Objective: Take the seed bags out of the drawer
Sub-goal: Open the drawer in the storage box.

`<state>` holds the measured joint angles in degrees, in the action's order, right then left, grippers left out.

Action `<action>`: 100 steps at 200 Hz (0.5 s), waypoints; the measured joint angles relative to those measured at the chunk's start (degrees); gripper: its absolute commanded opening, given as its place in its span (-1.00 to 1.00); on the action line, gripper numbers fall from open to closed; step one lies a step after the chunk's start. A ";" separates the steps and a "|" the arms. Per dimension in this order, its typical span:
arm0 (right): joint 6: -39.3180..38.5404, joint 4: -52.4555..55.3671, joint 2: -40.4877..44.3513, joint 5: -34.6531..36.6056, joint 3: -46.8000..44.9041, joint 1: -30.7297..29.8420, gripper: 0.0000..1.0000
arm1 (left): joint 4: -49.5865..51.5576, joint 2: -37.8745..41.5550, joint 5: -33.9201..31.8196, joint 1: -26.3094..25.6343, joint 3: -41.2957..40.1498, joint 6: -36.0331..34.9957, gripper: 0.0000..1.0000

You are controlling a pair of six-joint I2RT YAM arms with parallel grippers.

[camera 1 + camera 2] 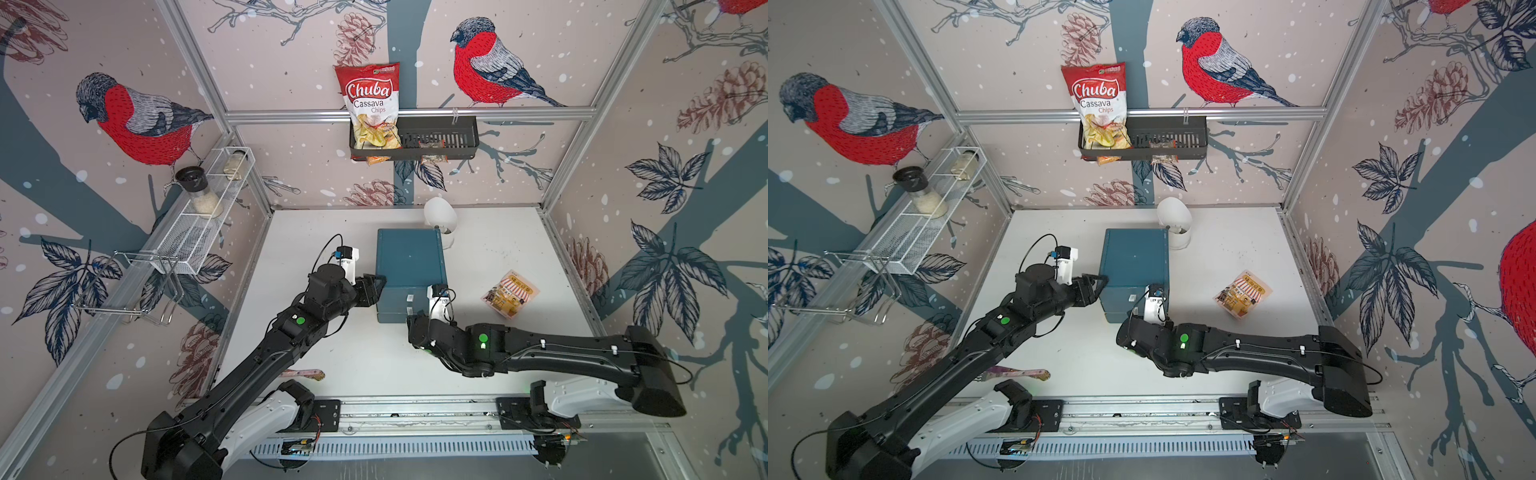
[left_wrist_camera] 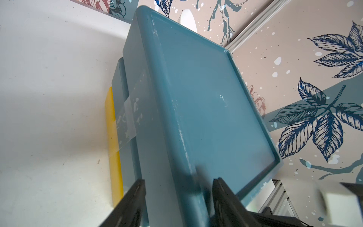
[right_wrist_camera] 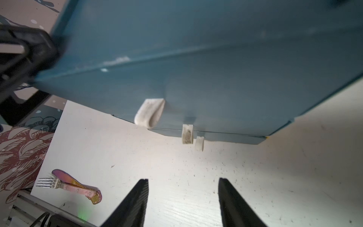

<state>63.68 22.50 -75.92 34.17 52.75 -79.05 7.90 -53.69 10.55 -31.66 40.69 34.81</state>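
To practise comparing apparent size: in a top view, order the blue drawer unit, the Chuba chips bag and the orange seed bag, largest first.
Blue drawer unit and Chuba chips bag: look alike, distance differs, so tied.
Orange seed bag: smallest.

Black left arm (image 1: pixel 266 357) stretched forward, wrist rolled sideways. Its black two-finger left gripper (image 2: pixel 179 188) has jaws apart astride a corner of the teal plastic drawer box (image 2: pixel 196 98); clamp unclear. Black right arm (image 1: pixel 561 357) reaches across leftward, elbow bent. Black right gripper (image 3: pixel 183 179) low, jaws wide, nothing between.
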 measured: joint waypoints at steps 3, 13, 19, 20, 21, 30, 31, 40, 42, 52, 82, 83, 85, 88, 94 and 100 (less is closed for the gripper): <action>0.55 -0.90 0.02 0.00 -0.83 -0.02 0.40 | -0.17 0.00 0.11 0.00 -0.11 0.33 0.14; 2.14 -4.52 0.20 0.02 -3.85 -0.02 0.40 | -0.57 0.04 0.37 0.00 -0.37 1.07 0.13; 2.78 -6.80 0.39 0.02 -5.57 0.00 0.39 | -0.96 0.07 0.42 0.00 -0.52 1.25 0.12; 2.80 -7.13 0.44 0.00 -5.81 0.00 0.38 | -0.98 0.07 0.42 0.00 -0.57 1.29 0.12; 2.89 -7.69 0.48 -0.02 -6.25 0.00 0.38 | -1.05 0.09 0.46 0.00 -0.59 1.38 0.12; 3.80 -11.76 0.81 -0.39 -8.79 0.42 0.33 | -1.38 0.13 0.76 0.00 -0.81 1.90 0.11; 3.80 -12.13 0.83 -0.46 -8.98 0.46 0.33 | -1.42 0.13 0.81 0.00 -0.83 1.97 0.12; 3.76 -15.78 0.94 -2.01 -10.67 1.42 0.24 | -1.68 0.26 0.96 0.02 -1.05 2.40 0.11; 3.76 -16.70 0.94 -2.45 -10.97 1.75 0.22 | -1.70 0.31 1.01 0.02 -1.09 2.49 0.10; 3.72 -20.28 0.83 -4.59 -11.74 3.69 0.10 | -1.92 0.50 1.33 0.02 -1.33 2.78 0.10; 3.72 -28.06 0.22 -7.67 -13.42 5.86 -0.20 | -2.51 0.81 1.86 0.02 -1.79 3.76 0.09; 3.74 -28.37 0.17 -7.82 -13.60 5.95 -0.20 | -2.51 0.83 1.84 0.02 -1.81 3.76 0.09; 3.74 -28.65 0.13 -8.00 -13.75 6.01 -0.21 | -2.54 0.85 1.84 0.02 -1.86 3.76 0.09; 3.74 -29.27 0.09 -8.33 -14.08 6.14 -0.22 | -2.58 0.92 1.84 0.02 -1.90 3.78 0.09; 3.76 -30.18 -0.02 -8.74 -14.69 6.45 -0.24 | -2.64 1.07 1.81 0.02 -2.01 3.93 0.09; 3.78 -31.08 -0.15 -9.09 -15.30 6.78 -0.27 | -2.60 1.29 1.75 0.02 -2.10 3.93 0.09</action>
<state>67.46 -8.58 -76.07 25.08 37.45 -72.27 5.30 -52.40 12.29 -31.64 38.59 38.74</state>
